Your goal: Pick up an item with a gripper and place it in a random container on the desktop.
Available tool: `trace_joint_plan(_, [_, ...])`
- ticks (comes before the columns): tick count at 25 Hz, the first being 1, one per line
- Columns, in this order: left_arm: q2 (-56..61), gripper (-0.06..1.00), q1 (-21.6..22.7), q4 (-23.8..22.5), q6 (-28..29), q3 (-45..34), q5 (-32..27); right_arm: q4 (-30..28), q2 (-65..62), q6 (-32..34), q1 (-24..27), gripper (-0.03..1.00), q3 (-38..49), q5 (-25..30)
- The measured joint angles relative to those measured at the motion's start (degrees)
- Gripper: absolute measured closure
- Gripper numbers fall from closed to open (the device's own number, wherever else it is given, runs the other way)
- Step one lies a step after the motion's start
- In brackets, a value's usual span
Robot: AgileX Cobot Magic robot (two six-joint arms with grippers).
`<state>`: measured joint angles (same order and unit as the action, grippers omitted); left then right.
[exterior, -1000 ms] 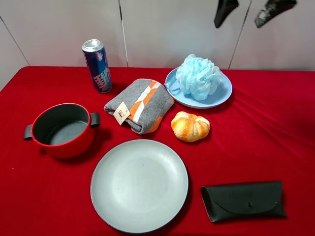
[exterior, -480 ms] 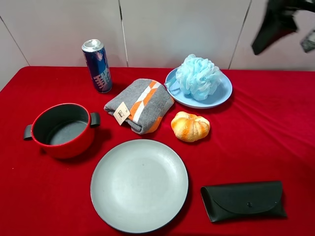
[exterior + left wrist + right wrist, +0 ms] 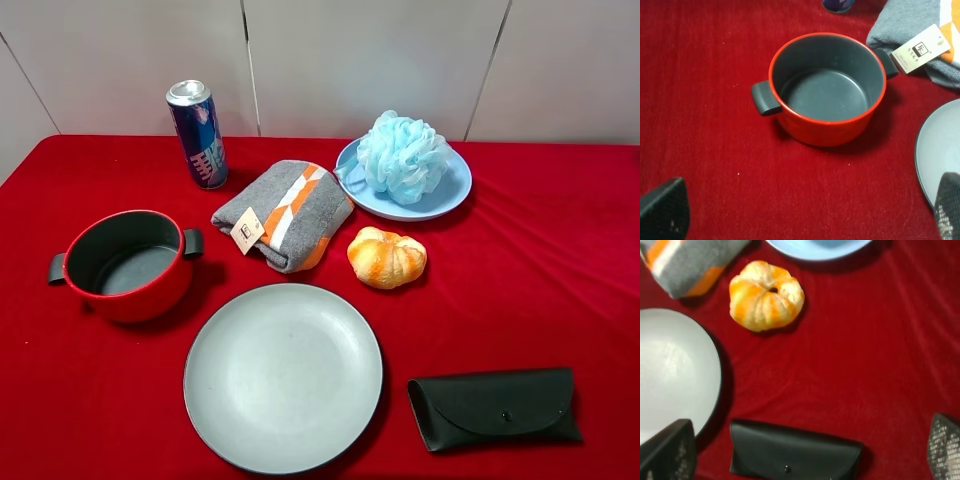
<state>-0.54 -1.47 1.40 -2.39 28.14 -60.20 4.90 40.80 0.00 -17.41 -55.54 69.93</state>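
Bath pouf (image 3: 402, 156): sits in the light blue plate (image 3: 455, 190), at the far side of the red cloth desktop (image 3: 560, 260).
Nearer arm: the right; its wrist view shows that plate's rim (image 3: 815, 250) beyond the pumpkin-shaped bun (image 3: 767, 295).
Right gripper (image 3: 805, 450): jaws wide apart, empty.
Left gripper (image 3: 805, 210): jaws apart, on the near side of the red pot (image 3: 827, 90).
Room: bare cloth around the plate's right side.

An orange pumpkin-shaped bun (image 3: 767, 295) lies on the red table (image 3: 865, 355), upper left of centre. A black glasses case (image 3: 795, 456) stretches along the bottom, a grey plate (image 3: 670, 375) at the left edge, and a grey-and-orange cloth (image 3: 687, 262) upper left. The light blue plate (image 3: 815, 247) rim shows at the top. The right gripper (image 3: 805, 452) has its jaws spread to the bottom corners.
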Motion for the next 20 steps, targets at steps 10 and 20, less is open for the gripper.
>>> trace_joint_plan(10, [0.00, -0.03, 0.00, 0.00, 0.00, 0.00, 0.00, 0.47, -24.77, 0.00, 8.91, 0.28, 9.65, -0.42])
trace_joint_plan(20, [0.00, -0.03, 0.00, 0.00, 0.00, 0.00, 0.00, 0.41, -40.29, 0.00, 17.41, 0.28, 22.68, -8.23])
